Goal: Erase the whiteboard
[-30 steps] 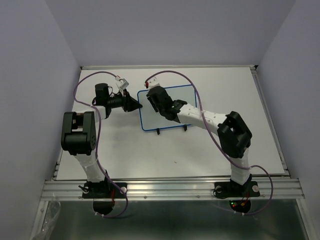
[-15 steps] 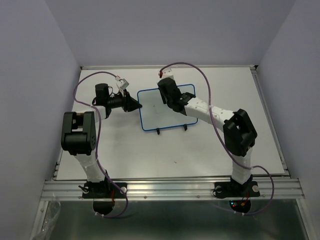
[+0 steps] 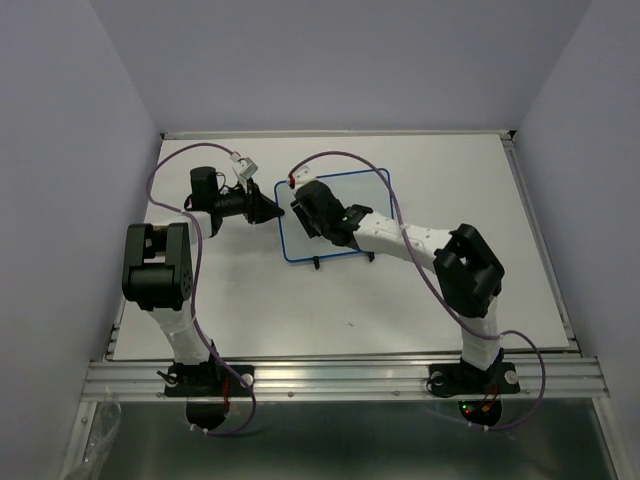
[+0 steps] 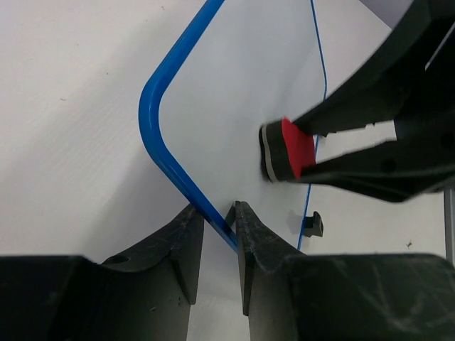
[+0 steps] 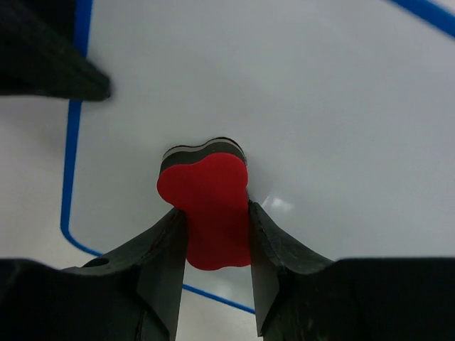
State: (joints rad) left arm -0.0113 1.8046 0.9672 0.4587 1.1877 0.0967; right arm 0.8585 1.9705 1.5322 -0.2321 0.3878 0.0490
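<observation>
**Wiping, board pinned**

Top: left gripper [image 3: 268, 211] pinches whiteboard [image 3: 372, 196] edge vs sliding; right gripper [image 3: 304, 203] just beside.
L wrist: jaws nearly closed on blue rim [image 4: 153, 135].
R wrist: jaws squeeze red eraser [image 5: 207, 192], pad on board ahead.

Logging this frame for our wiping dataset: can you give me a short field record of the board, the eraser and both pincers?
whiteboard: held up by the left pincer, blue rim
left pincer: shut on the whiteboard's rim, at its left edge
right pincer: shut on the red eraser
eraser contact: dark face appears to touch the board's left part
marker marks: none visible in the wrist views
</observation>
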